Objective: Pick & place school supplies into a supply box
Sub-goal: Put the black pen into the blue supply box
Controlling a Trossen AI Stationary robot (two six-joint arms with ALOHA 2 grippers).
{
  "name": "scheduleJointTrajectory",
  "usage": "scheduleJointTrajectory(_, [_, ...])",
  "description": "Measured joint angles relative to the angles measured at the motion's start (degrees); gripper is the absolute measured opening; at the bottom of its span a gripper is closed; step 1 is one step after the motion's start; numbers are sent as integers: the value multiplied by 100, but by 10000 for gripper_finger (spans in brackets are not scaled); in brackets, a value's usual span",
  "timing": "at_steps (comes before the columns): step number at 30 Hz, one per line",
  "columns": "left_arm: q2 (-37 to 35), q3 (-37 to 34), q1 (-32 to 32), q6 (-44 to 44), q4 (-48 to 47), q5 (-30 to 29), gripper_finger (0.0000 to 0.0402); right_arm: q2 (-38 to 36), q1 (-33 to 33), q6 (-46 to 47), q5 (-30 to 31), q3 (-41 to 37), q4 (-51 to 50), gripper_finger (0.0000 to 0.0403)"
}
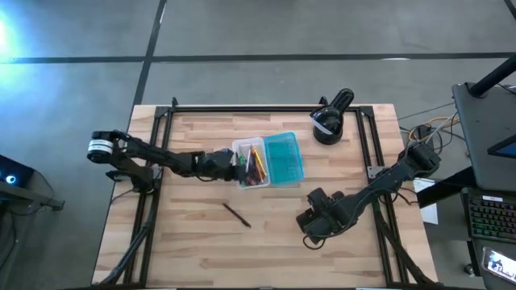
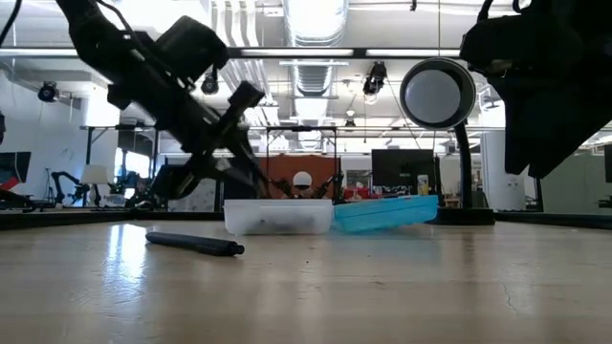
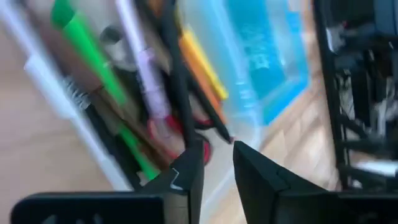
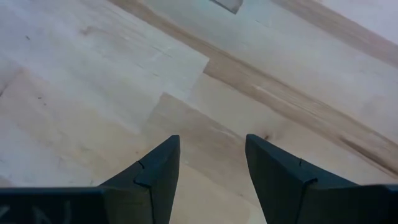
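Observation:
The supply box lies open on the table's middle: a clear tray (image 1: 250, 165) joined to a teal half (image 1: 284, 159). In the tray lie a green marker (image 3: 93, 56), a dark pen (image 3: 186, 81), yellow and orange pencils (image 3: 199, 62) and red scissors handles (image 3: 163, 134). My left gripper (image 3: 216, 152) is open just above the tray's near end, slanting down from the table's left (image 2: 256, 177). One dark pen (image 1: 236, 214) lies flat on the bare wood nearer the front. My right gripper (image 4: 211, 152) is open and empty over bare wood at the front right (image 1: 310, 224).
A black round device with a white patch (image 1: 330, 121) stands at the back right, behind the teal half. Black frame rails (image 1: 157, 129) run along the table's left and right sides. Bare wood lies between the loose pen and my right gripper.

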Motion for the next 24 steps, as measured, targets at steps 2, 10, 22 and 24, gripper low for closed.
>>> scheduleJointTrajectory(2, [-86,136,0,333,-268,9,75,0,1,-20,0,0,10,173])
scheduleJointTrajectory(10, [-485,355,-467,4781,-1635,2737,81,2,0,-583,-45,4,259,173])
scheduleJointTrajectory(22, [-457,289,-1961,8327,-2623,-114,82,4,-209,-885,-59,-7,328,173])
scheduleJointTrajectory(24, [-378,289,-1935,8325,-2620,-200,84,4,-236,-905,-68,-7,329,173])
